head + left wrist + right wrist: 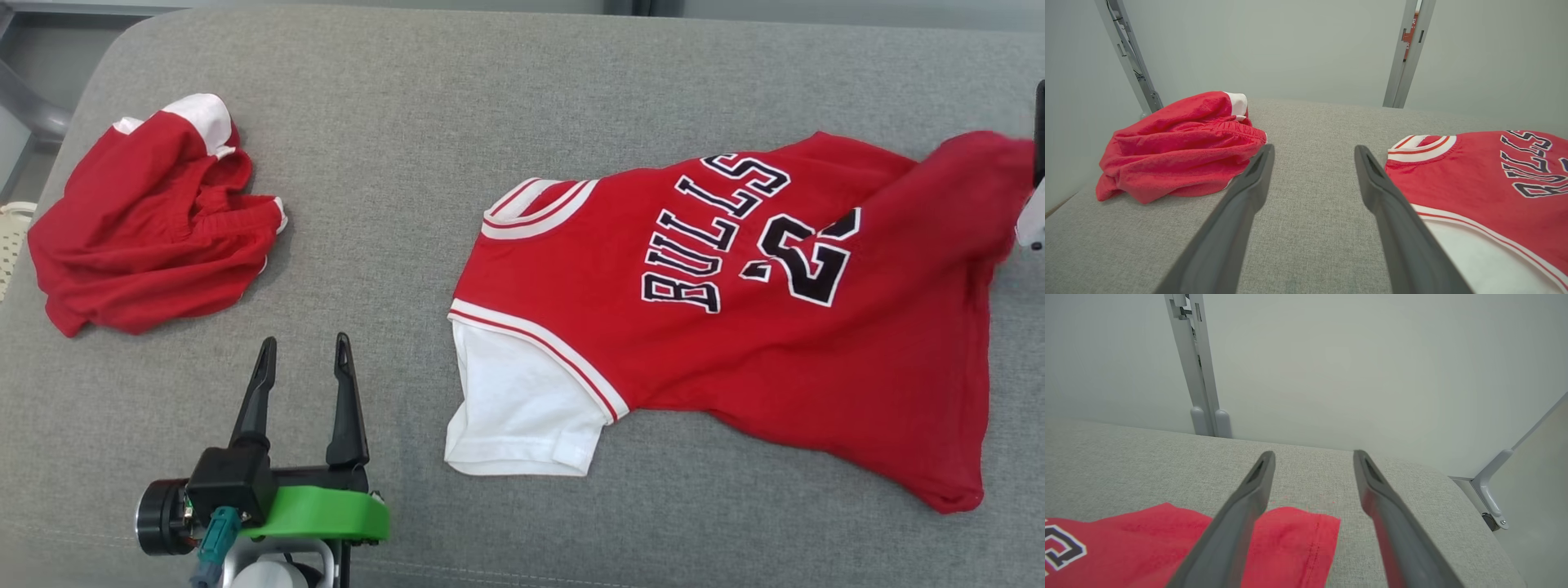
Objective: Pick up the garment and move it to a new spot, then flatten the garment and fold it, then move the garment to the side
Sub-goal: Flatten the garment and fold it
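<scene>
The red Bulls jersey [735,327] lies mostly flat on the right half of the grey cushion [457,90], collar toward the middle, hem rumpled at the far right; the right gripper [1313,454] hangs over that hem corner, fingers spread, holding nothing; the left gripper [304,341], likewise spread and empty, hovers between the jersey and crumpled red shorts [155,237].

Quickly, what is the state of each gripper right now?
Left gripper: open, holding nothing.
Right gripper: open, holding nothing, by the hem of the jersey.
</scene>
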Controlling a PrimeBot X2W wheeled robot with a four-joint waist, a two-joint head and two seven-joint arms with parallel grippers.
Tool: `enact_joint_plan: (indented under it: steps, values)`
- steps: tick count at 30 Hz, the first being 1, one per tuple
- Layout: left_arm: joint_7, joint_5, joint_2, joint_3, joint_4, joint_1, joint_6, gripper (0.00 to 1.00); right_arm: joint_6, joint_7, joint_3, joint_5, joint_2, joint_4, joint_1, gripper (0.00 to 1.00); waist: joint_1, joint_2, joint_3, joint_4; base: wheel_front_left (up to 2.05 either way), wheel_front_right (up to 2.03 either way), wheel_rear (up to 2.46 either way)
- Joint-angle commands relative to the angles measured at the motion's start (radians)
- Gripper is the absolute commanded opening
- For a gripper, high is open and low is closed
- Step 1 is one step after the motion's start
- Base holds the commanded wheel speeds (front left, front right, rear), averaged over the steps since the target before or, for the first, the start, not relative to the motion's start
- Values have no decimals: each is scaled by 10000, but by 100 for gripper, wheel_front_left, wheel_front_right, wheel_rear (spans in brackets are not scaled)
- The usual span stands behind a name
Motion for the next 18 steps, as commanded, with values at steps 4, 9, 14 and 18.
enact_joint_plan:
  steps: [4, 9, 14, 18]
  values:
    - [-7, 24, 11, 202, 57, 60, -37, 100, -17, -45, -364, 97, 143, -873, 586, 100, 0, 0, -384, -325, 0, 0, 0]
    - [-7, 219, 14, 489, 133, 276, -216, 100, -17, -45, -830, -50, 658, -2577, 1807, 100, 0, 0, -911, -736, 0, 0, 0]
    - [-7, 407, 14, 786, 195, 465, -414, 100, -17, -41, -1113, -247, 1319, -4265, 3181, 100, 0, 0, -1370, -1099, 0, 0, 0]
    - [-6, 528, 14, 1000, 250, 624, -568, 100, -17, -42, -1137, -330, 1834, -5608, 4394, 100, 0, 0, -1651, -1364, 0, 0, 0]
